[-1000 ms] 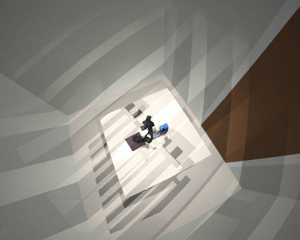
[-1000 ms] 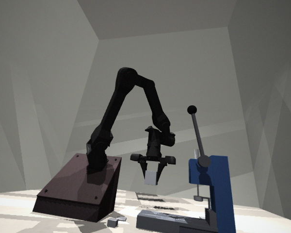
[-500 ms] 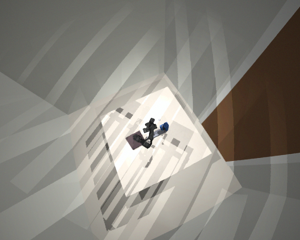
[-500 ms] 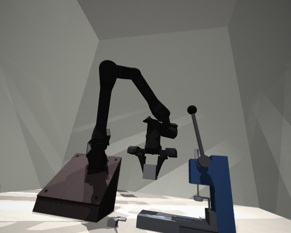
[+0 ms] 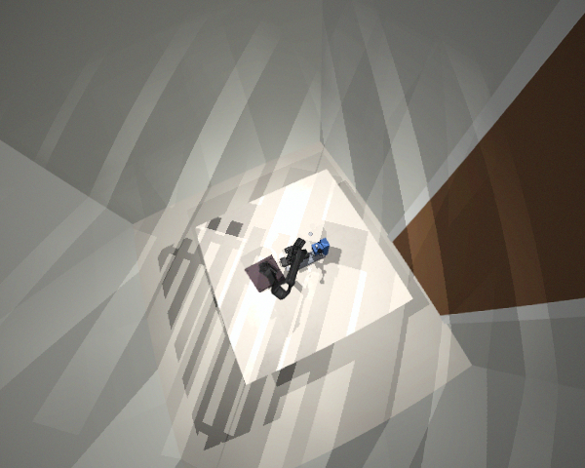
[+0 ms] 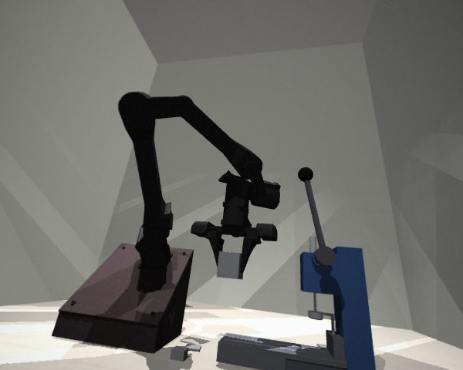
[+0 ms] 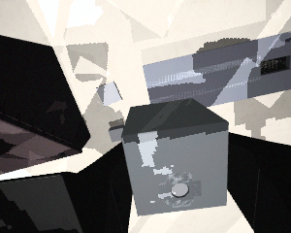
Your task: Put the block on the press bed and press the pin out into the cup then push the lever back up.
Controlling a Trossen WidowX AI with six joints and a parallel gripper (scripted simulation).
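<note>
My gripper (image 6: 230,268) (image 7: 166,138) is shut on the grey block (image 6: 228,263) (image 7: 204,160) and holds it in the air, left of the blue press (image 5: 321,247) (image 6: 353,302). The pin (image 7: 179,189) shows as a pale round end in the block's face towards the wrist camera. The lever (image 6: 315,215) stands up, leaning slightly left, with a black knob (image 6: 305,173) on top. The thin punch (image 6: 315,301) hangs below the press head, with a round grey disc near its lower end. The press's long grey base (image 6: 248,352) (image 7: 170,83) lies lower, right of the block. No cup can be made out.
A small grey piece (image 6: 178,353) (image 7: 116,132) with a pale tab (image 6: 194,348) (image 7: 112,93) lies between the arm's sloped mount (image 6: 116,287) (image 5: 262,274) and the press base. A dark slot (image 7: 274,65) shows in the press base. Striped shadows cross the table.
</note>
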